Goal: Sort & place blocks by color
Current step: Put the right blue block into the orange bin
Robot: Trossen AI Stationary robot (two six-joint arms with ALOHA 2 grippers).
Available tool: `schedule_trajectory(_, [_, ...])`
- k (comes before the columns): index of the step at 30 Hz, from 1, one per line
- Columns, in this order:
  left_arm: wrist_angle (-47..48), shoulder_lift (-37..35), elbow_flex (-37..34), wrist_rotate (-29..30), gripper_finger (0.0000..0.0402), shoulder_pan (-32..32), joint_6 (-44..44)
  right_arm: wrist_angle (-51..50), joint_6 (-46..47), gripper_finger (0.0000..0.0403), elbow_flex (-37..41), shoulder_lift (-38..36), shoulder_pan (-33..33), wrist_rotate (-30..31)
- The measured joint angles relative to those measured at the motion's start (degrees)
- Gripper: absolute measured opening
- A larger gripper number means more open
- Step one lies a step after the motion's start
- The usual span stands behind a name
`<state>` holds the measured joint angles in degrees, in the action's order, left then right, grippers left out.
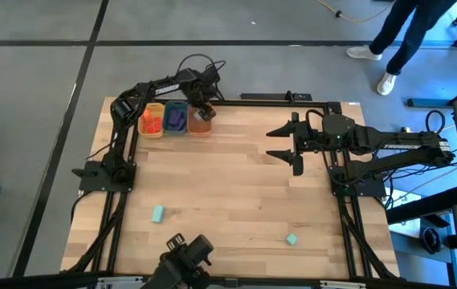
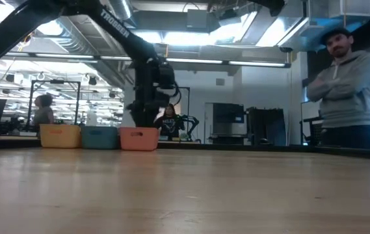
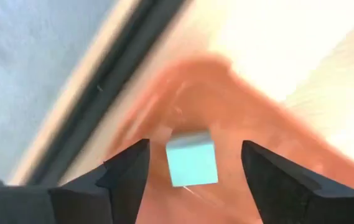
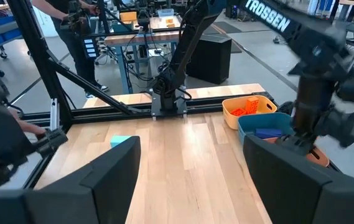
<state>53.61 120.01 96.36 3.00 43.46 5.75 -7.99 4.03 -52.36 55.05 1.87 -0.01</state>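
Left wrist view is smeared for me: orange tub (image 3: 239, 106) blurred, can't tell if mint block (image 3: 191, 158) touches anything. High view: left claw (image 1: 202, 110) covers the tub's inside.

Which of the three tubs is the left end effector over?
The orange tub, rightmost in the row beside the blue tub and yellow tub; the left end effector hangs above it.
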Motion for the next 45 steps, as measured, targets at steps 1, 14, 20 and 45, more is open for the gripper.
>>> schedule_trajectory(1, [1.2,0.0,2.0,-0.2,0.0246,0.0,0.4,0.0,0.0,0.0287,0.0,0.0,0.0,0.0])
schedule_trajectory(14, [-9.6,-19.4,3.5,-13.7,0.0249,-4.4,-6.7,0.1,0.0,0.0287,0.0,0.0,0.0,0.0])
schedule_trajectory(20, [-33.0,-38.2,-17.3,-11.4,0.025,-14.3,-13.1,0.3,-0.1,0.0287,0.0,0.0,0.0,0.0])
schedule_trajectory(45, [-59.8,-71.4,-50.7,2.5,0.0244,-48.4,-15.8,6.9,5.2,0.0287,0.0,0.0,0.0,-0.2])
